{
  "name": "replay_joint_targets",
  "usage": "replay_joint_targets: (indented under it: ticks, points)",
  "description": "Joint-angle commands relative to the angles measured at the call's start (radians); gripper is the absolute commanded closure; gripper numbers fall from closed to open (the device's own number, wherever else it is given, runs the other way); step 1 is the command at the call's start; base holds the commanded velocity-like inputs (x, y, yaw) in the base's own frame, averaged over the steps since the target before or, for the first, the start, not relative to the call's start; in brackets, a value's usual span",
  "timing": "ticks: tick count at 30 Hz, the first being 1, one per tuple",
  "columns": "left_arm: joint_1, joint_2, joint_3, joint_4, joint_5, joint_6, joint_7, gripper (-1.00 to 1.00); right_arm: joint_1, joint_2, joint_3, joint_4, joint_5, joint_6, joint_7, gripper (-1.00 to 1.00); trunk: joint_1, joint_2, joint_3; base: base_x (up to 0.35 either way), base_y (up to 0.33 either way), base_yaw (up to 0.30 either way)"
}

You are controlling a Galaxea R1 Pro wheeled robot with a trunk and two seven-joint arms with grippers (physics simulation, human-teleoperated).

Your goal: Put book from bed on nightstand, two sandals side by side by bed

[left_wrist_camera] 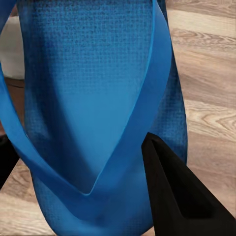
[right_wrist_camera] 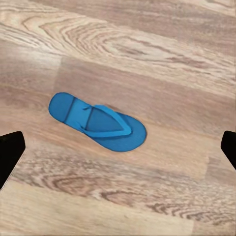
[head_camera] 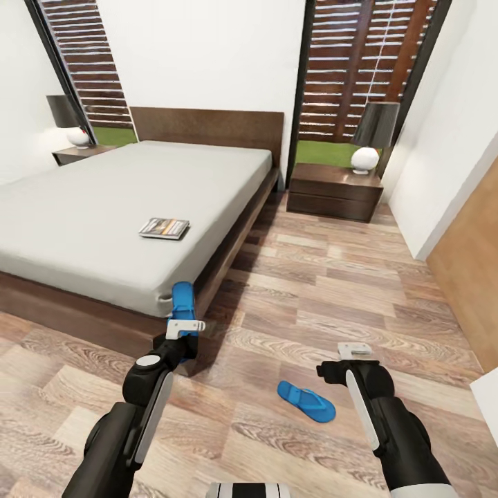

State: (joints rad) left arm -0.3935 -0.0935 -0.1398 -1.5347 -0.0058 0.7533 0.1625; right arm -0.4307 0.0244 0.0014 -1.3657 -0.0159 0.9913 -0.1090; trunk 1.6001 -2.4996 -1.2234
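Observation:
My left gripper (head_camera: pixel 184 322) is shut on one blue sandal (head_camera: pixel 183 299), held upright in front of the bed's near corner; up close the sandal (left_wrist_camera: pixel 98 113) sits between my black fingers (left_wrist_camera: pixel 179 196). The second blue sandal (head_camera: pixel 306 401) lies flat on the wood floor, also the sandal (right_wrist_camera: pixel 97 121) below my right gripper (head_camera: pixel 344 360), which hangs open above and to the right of it. The book (head_camera: pixel 164 227) lies on the grey mattress of the bed (head_camera: pixel 83 207) near its right edge. A dark nightstand (head_camera: pixel 335 190) stands right of the bed, another nightstand (head_camera: pixel 81 153) at the far left.
Each nightstand carries a lamp with a white round base (head_camera: pixel 364 160) and dark shade. Tall windows with brown slats flank the headboard. A white wall and a light-brown panel (head_camera: pixel 470 277) close the right side. Open plank floor lies between bed and wall.

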Motion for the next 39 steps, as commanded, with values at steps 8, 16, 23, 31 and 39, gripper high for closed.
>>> replay_joint_targets:
  ticks: [8, 16, 23, 31, 39]
  points:
    - [-0.001, -0.001, -0.003, 0.001, 0.0, 0.006, 0.002, 1.0, 0.0, 0.0, 0.0, -0.001, -0.002, 0.004, -0.005, -1.0, 0.0, 0.0, 0.007, 0.213, -0.17, 0.233]
    - [-0.001, -0.001, -0.003, 0.001, -0.002, 0.006, 0.002, 1.0, 0.0, 0.0, 0.0, -0.001, -0.002, 0.004, -0.005, -1.0, 0.0, 0.0, 0.012, 0.235, -0.23, 0.254]
    - [-0.001, -0.001, -0.003, 0.001, -0.003, 0.006, 0.002, 1.0, 0.0, 0.0, 0.0, -0.001, -0.002, 0.004, -0.005, -1.0, 0.0, 0.0, 0.012, 0.234, -0.245, 0.282]
    - [-0.001, 0.0, 0.001, 0.001, -0.005, 0.006, 0.002, 1.0, 0.0, 0.001, 0.0, 0.003, -0.003, 0.004, -0.007, -1.0, 0.0, 0.0, 0.012, 0.057, -0.272, 0.086]
    - [-0.029, 0.002, -0.023, -0.027, 0.007, 0.033, 0.032, 1.0, -0.029, 0.005, 0.003, -0.017, 0.002, 0.026, -0.028, -1.0, 0.0, 0.0, 0.012, 0.0, -0.005, 0.0]
